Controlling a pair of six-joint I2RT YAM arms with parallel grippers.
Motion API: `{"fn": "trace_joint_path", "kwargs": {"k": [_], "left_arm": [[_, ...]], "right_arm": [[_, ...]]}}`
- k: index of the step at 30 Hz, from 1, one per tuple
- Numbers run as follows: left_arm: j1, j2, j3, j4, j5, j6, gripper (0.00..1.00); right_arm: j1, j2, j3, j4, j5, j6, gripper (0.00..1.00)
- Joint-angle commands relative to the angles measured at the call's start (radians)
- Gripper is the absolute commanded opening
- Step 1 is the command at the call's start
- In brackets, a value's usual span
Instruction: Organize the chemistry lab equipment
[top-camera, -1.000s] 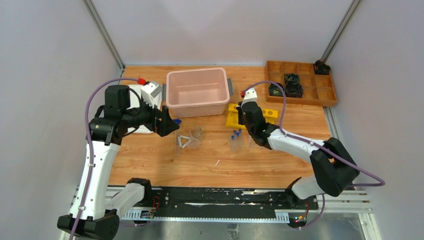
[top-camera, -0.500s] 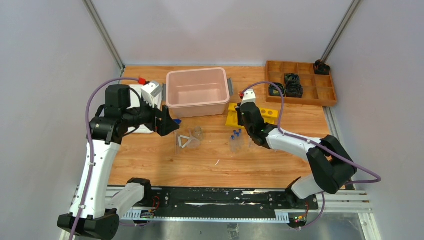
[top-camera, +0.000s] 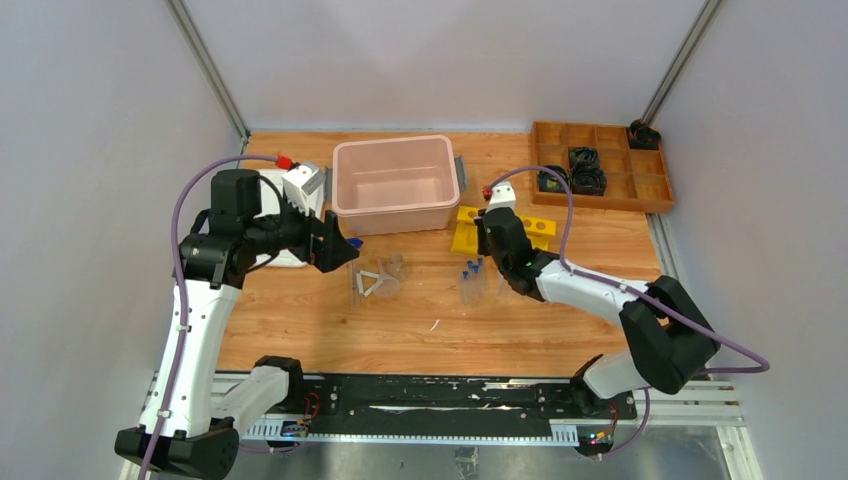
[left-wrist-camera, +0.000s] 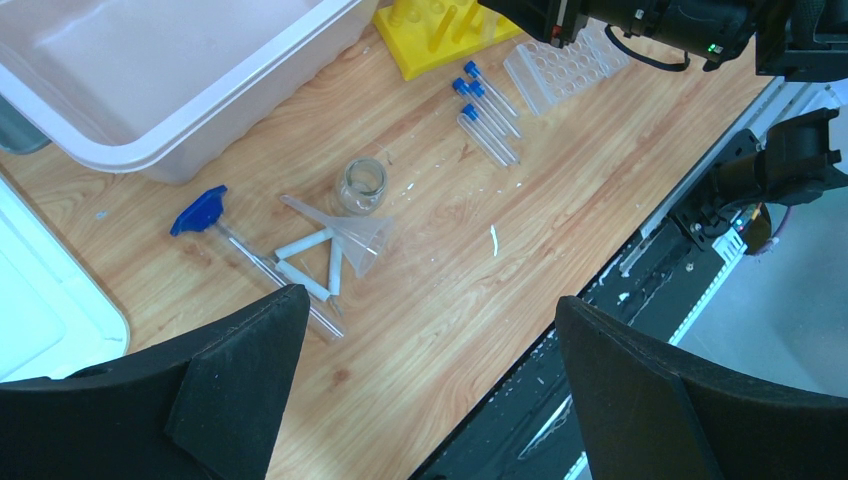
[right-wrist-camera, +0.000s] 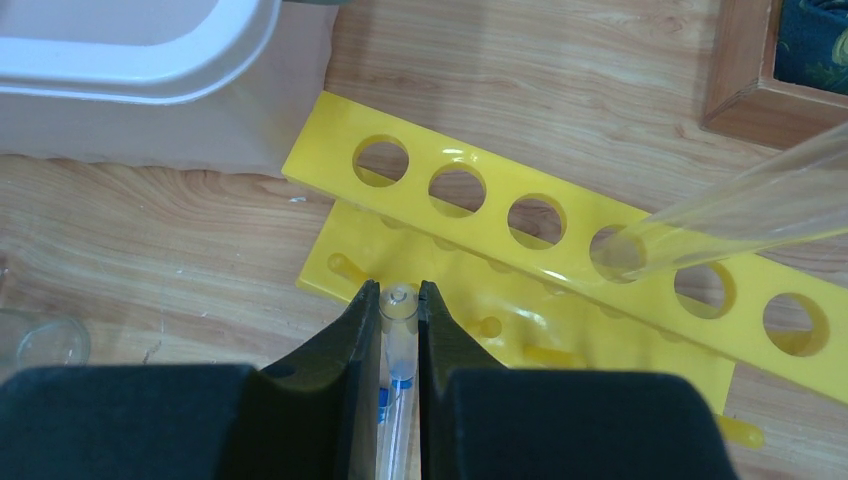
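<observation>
My right gripper is shut on a small clear tube, held over the near edge of the yellow six-hole rack; in the top view it hangs by that rack. A clear tube leans in one rack hole. Blue-capped tubes lie beside the clear rack. The beaker, funnel and thin rod lie together. My left gripper is open and empty, raised above the table left of them.
A pink bin stands behind the equipment. A white tray lies under my left arm. A brown wooden compartment tray with black ring parts sits at the back right. A black rail runs along the near edge.
My right gripper has shifted slightly by the yellow rack with the tube still in it. The left arm has not moved.
</observation>
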Motion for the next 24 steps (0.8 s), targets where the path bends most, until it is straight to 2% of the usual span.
{"fn": "trace_joint_path", "kwargs": {"k": [1,4,11,24], "left_arm": [[-0.006,-0.008,0.008,-0.001,0.018,0.014,1.00],[-0.006,-0.008,0.008,-0.001,0.019,0.012,1.00],[-0.006,-0.016,0.007,-0.001,0.011,0.016,1.00],[-0.006,-0.014,-0.004,-0.001,0.024,0.016,1.00]], "right_arm": [[-0.011,-0.040,-0.027,-0.021,-0.008,0.040,0.00],[-0.010,-0.036,-0.038,-0.019,0.002,0.046,0.03],[-0.003,-0.041,-0.023,-0.026,-0.016,0.043,0.00],[0.026,-0.162,-0.006,-0.064,0.032,0.012,0.00]]}}
